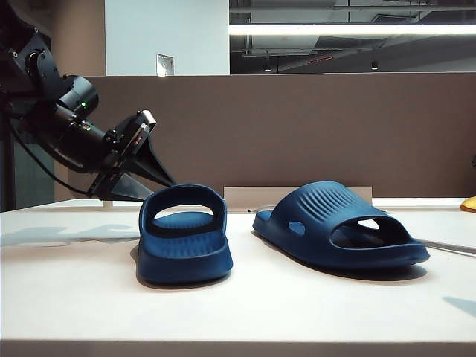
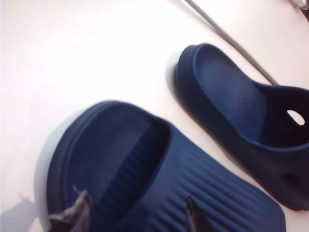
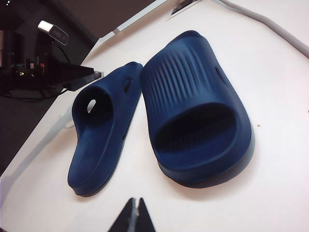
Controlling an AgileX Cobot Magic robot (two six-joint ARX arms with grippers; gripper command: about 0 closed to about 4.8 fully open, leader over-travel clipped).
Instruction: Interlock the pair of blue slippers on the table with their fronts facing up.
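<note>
Both slippers are lying flat on the white tabletop, soles down, straps up, not yet interlocked; the left slipper is pointing its long axis toward the exterior camera; the right slipper is lying roughly crosswise to it, just beside it and not touching, as far as the exterior view shows.

My left hand is reaching in from behind the left slipper, tilted down toward it, released, jaws about half open; in the left wrist view my fingertips are flanking the ribbed strap of the left slipper, one tip over the footbed opening, the other over the ribs; I am judging the strap to lie between the jaws, with the slipper lying slantwise across my reach.

My right hand is hanging low, off to the side of the pair, clenched on nothing; so the left arm is by far the nearer.

Hard to make out: whether my left fingertips are touching the strap or hovering over it; the left wrist picture is cutting off the near end of the slipper and part of the other slipper; the slipper is hiding my left fingertips in the exterior view.
</note>
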